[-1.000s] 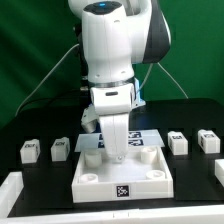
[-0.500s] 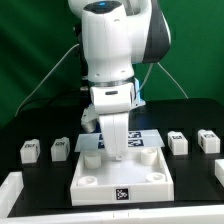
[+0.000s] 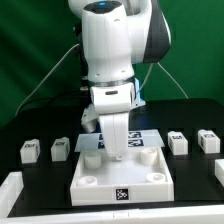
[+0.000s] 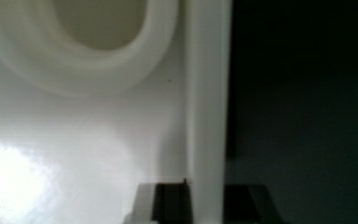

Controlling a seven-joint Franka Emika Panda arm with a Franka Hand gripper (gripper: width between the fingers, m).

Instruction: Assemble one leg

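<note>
The claw (image 3: 118, 152) is down at the tray's (image 3: 100, 183) twelve o'clock edge, the arm standing straight over it. In the wrist view its dark fingers (image 4: 165, 203) sit tight against both faces of the tray's thin upright wall (image 4: 202, 100). No gap shows, so I read it as clenched on that wall, though the picture is blurred. A round socket (image 4: 87, 40) lies just inside the wall.

No leg is in hand. All four legs rest on the counter (image 3: 40, 172), apart from the tray. In the exterior view two lie toward ten o'clock from it (image 3: 30, 150) (image 3: 60, 148) and two toward two o'clock (image 3: 178, 142) (image 3: 208, 141), each with its tag facing up. The marker board (image 3: 150, 136) lies flat behind the tray, partly hidden by the arm.

Gripping the wall and not a leg suggests the tray is being placed or steadied first, so that its corner sockets sit where a leg can be brought down into one. The wall is thin and the hold narrow, so a sideways pull could twist the tray out of the grip. Fitting the leg itself has not begun
</note>
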